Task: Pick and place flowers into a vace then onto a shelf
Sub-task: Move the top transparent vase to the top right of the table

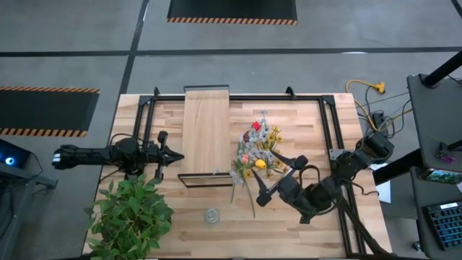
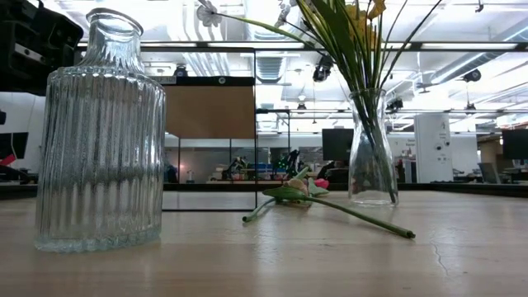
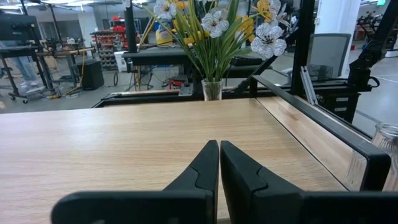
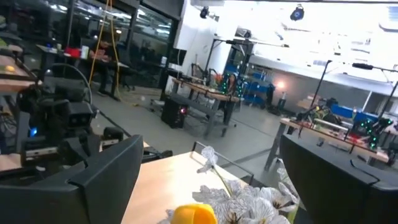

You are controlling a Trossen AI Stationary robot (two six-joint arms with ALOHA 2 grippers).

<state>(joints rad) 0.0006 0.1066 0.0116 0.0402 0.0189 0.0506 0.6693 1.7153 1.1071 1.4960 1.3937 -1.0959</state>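
Note:
A clear vase [image 2: 371, 165] stands on the table holding flowers [image 1: 263, 141] with white and yellow blooms [image 3: 214, 28]. More flowers [image 2: 301, 191], red and pink, lie flat on the table beside it, their stems [image 1: 251, 201] pointing to the near edge. The light-wood shelf [image 1: 206, 126] stands left of them. My right gripper [image 1: 279, 178] is open just right of the bouquet; a yellow bloom [image 4: 194, 214] and white blossoms [image 4: 252, 202] show low between its fingers, untouched. My left gripper [image 1: 172, 155] is shut at the shelf's left edge, pointing across the board [image 3: 124, 143].
A ribbed glass bottle [image 1: 211, 215] stands near the table's near edge, large in the low view [image 2: 99, 132]. A bushy green plant [image 1: 130, 209] fills the near left corner. A black metal frame [image 1: 328, 126] runs along the table's far and right sides.

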